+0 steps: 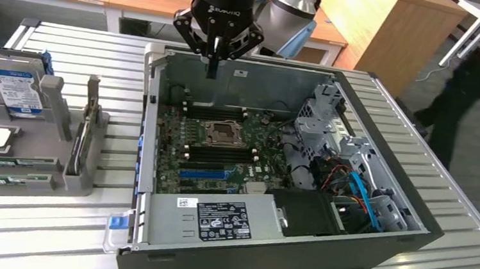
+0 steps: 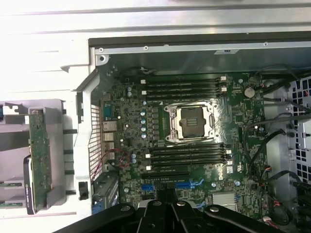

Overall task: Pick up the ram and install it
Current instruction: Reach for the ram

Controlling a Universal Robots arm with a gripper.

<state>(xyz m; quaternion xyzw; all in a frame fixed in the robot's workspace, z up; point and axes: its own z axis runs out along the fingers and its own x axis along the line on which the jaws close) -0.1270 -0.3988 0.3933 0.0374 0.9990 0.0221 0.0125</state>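
Ram (image 2: 40, 151) stands on edge in the grey holder (image 2: 56, 191) beside the open computer case (image 1: 317, 250), untouched. The wrist view gives me only its thin edge; in the exterior view I make out its green face. Gripper (image 1: 214, 68) closed on nothing, over the case's rear wall. Its fingertips show at the bottom of the wrist view.

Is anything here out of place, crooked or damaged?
Nothing stands out. The open black computer case lies flat on the slatted metal table; the black memory slots on its green motherboard look empty. The thin green ram sticks lie in the grey holder beside it. The shut black hand hangs empty above the case's far wall.
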